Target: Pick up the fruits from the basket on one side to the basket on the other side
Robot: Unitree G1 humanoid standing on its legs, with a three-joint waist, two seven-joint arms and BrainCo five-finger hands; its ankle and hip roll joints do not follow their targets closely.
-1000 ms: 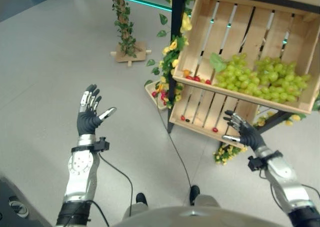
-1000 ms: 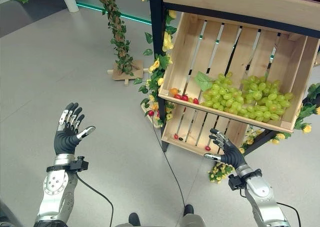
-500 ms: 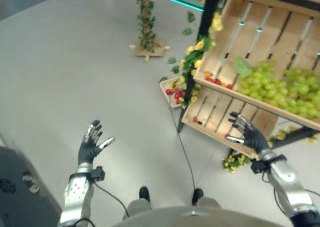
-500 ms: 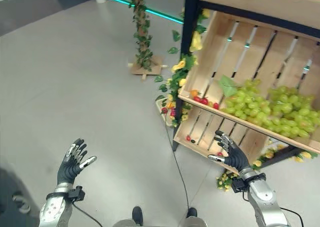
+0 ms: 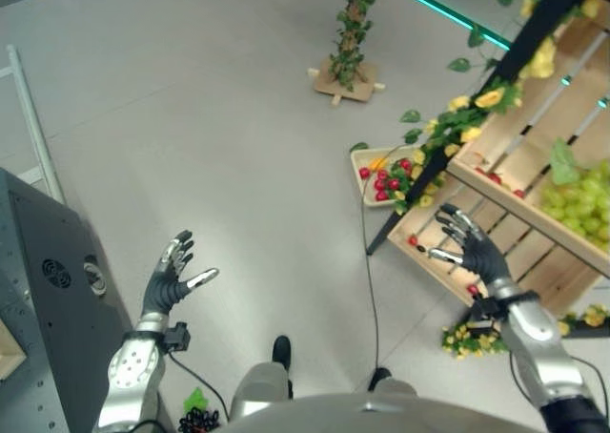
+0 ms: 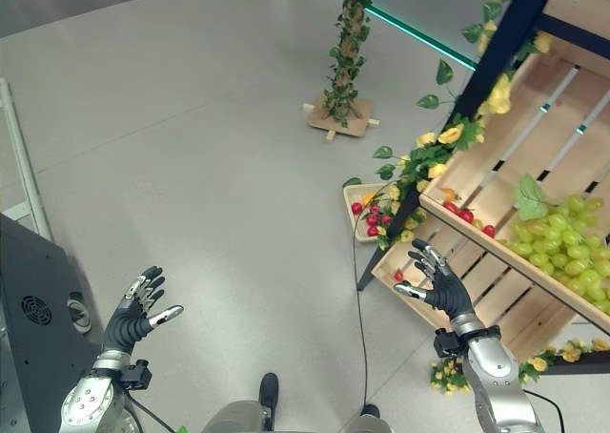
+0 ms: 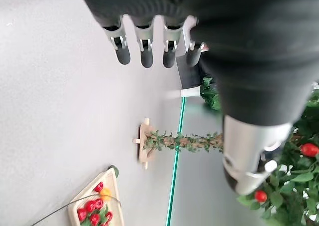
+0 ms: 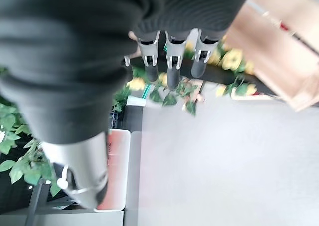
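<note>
Pale wooden crates (image 6: pixel 534 223) stand on a black-framed rack at your right, trimmed with yellow flowers and green leaves. Green grapes (image 6: pixel 567 252) lie heaped in the upper crate, with a few small red fruits (image 6: pixel 464 216) along its front edge. More red fruits sit loose on the lower crate (image 5: pixel 448 257), one just beside your right hand. On the floor at the foot of the rack you have a small tray (image 5: pixel 367 156) filled with red fruits (image 5: pixel 386 178) and one orange piece.

Your right hand (image 5: pixel 474 254) hovers in front of the lower crate, fingers spread apart and holding nothing. Your left hand (image 5: pixel 170 282) is raised well apart from the rack, over bare grey floor (image 5: pixel 191 118) beside a dark cabinet (image 5: pixel 48 290), fingers straight and splayed, palm empty.

Farther back, a leafy vine pole (image 6: pixel 348 32) rises from a small wooden base (image 6: pixel 340 121).
</note>
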